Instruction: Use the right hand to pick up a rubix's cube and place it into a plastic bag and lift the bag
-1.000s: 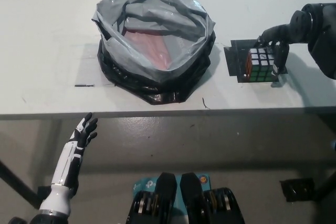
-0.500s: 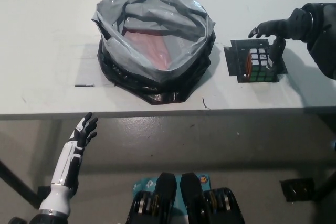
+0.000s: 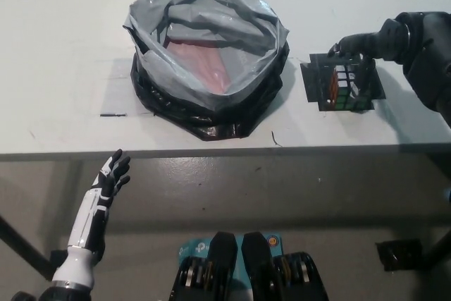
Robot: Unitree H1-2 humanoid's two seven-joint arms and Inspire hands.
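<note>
A Rubik's cube (image 3: 343,87) sits on a small black mat (image 3: 314,81) at the right of the white table. My black right hand (image 3: 361,50) hovers over the cube's far right corner, open. One finger reaches left past the cube's far edge and another hangs down along its right side. The cube rests on the mat. The plastic bag (image 3: 204,29), grey inside and black outside, lies wide open at the table's middle, with a reddish patch (image 3: 201,65) showing at its bottom. My white left hand (image 3: 110,176) rests open below the table's front edge at lower left.
The table's front edge (image 3: 211,151) runs across the picture below the bag. A short dark mark (image 3: 113,114) lies on the table left of the bag. Bare table (image 3: 296,114) separates the bag from the mat.
My right hand has shifted a little left and toward the front over the cube, and its fingers have stayed open. The cube, the bag and my left hand stay where they were.
</note>
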